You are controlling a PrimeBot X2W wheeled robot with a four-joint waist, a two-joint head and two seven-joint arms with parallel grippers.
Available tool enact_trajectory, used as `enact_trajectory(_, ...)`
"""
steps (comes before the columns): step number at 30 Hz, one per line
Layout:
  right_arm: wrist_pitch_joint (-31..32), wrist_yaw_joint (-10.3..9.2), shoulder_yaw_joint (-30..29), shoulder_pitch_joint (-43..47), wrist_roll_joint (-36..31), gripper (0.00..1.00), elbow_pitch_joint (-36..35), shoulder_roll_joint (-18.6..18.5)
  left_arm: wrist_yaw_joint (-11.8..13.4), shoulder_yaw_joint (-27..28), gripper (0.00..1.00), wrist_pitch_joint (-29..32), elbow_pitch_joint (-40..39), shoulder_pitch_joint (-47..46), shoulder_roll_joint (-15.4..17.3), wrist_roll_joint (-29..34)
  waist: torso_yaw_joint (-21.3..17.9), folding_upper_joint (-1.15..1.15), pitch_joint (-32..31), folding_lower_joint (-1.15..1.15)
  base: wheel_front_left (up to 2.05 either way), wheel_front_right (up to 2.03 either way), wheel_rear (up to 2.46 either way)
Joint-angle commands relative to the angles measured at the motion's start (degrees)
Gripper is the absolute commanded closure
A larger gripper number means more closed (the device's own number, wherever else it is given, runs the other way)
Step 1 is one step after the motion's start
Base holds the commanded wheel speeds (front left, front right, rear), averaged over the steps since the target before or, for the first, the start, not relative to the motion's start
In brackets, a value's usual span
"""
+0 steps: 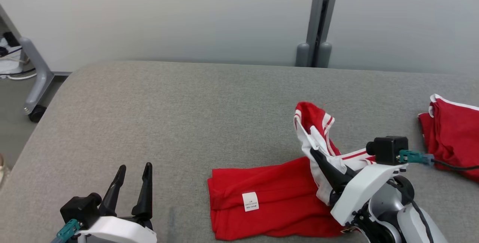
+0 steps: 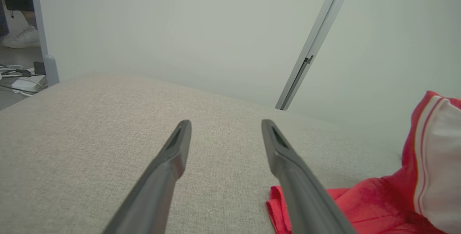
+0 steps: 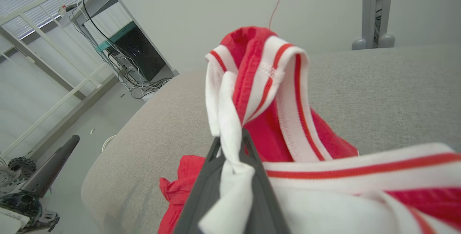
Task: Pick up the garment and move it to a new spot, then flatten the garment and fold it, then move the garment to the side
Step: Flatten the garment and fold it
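The garment is red with white, red-striped trim, lying near the front edge of the grey padded table. My right gripper is shut on its white trim and holds that end lifted, so the striped edge drapes over the fingertips; a white label shows on the flat red part. In the left wrist view the same garment lies to the right. At the lower left my left gripper stands open above bare table, well left of the cloth, its fingers with nothing between them.
A second red and white cloth lies at the table's right edge. A grey post stands behind the table against the pale wall. A wheeled frame leg is on the floor at left, and a person's shoe stands there too.
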Motion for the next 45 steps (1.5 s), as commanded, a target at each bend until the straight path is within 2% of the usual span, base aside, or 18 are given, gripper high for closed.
enact_trajectory(1, -0.31, 0.03, 0.44, -0.41, 0.78, 1.00, 0.67, 0.01, -0.24, 0.08, 0.00, -0.18, 0.18, -0.75, 0.22, 0.30, 2.09, 0.00, 0.52, 0.00, 0.00, 0.00, 0.00)
enact_trajectory(6, -3.26, 0.03, 2.99, -2.43, 4.28, 1.00, 5.87, 0.10, -0.76, -0.61, 0.00, -0.05, 1.08, -1.43, 0.16, 0.24, 6.24, 0.00, 0.90, 0.00, 0.00, 0.00, 0.00)
enact_trajectory(13, -8.40, 0.03, 5.99, -6.31, 8.41, 1.00, 14.14, 0.09, -0.82, -0.88, 0.00, 0.04, 1.83, -1.96, 0.52, 0.21, 9.97, 0.00, 1.24, 0.00, 0.00, 0.00, 0.00)
enact_trajectory(21, -12.34, 0.03, 12.47, -9.89, 12.88, 1.00, 22.20, 0.05, -0.77, -1.17, 0.00, 0.14, 2.26, -2.13, 0.90, -0.08, 11.82, 0.00, 1.43, 0.00, 0.00, 0.00, 0.00)
enact_trajectory(22, -12.82, 0.03, 13.21, -10.28, 13.35, 0.94, 22.93, 0.04, -0.67, -1.12, 0.00, 0.13, 2.23, -2.05, 0.97, -0.11, 11.72, 0.00, 1.42, 0.00, 0.00, 0.00, 0.00)
enact_trajectory(23, -13.07, 0.03, 13.95, -10.74, 13.79, 0.63, 23.62, 0.06, -0.54, -0.94, 0.00, 0.12, 2.23, -1.95, 1.07, -0.23, 11.49, 0.00, 1.41, 0.00, 0.00, 0.00, 0.00)
enact_trajectory(24, -13.40, 0.03, 14.63, -11.05, 14.25, 0.00, 24.17, 0.06, -0.44, -0.91, 0.00, 0.11, 2.24, -1.88, 1.11, -0.26, 11.20, 0.00, 1.43, 0.00, 0.00, 0.00, 0.00)
enact_trajectory(30, -15.81, 0.03, 18.99, -12.76, 17.62, 0.00, 22.95, 0.08, -0.20, -0.81, 0.00, 0.06, 2.27, -1.45, 1.23, -0.63, 8.41, 0.00, 1.19, 0.00, 0.00, 0.00, 0.00)
enact_trajectory(35, -19.25, 0.03, 22.00, -13.40, 19.60, 0.00, 14.54, -0.02, 0.09, -0.64, 0.00, 0.00, 2.00, -0.88, 1.39, -0.69, 4.98, 0.00, 0.49, 0.00, 0.00, 0.00, 0.00)
enact_trajectory(40, -23.56, 0.03, 18.20, -12.34, 18.30, 0.00, 6.51, -2.75, 0.48, -0.59, 0.00, -0.06, 1.37, -0.25, 1.27, -0.70, 1.75, 0.00, -0.23, 0.00, 0.00, 0.00, 0.00)
enact_trajectory(45, -25.46, 0.03, 9.86, -8.88, 15.07, 0.00, 3.52, -6.94, 0.83, -0.38, 0.00, -0.09, 0.75, 0.05, 1.20, -0.82, 0.18, 0.00, -0.60, 0.00, 0.00, 0.00, 0.00)
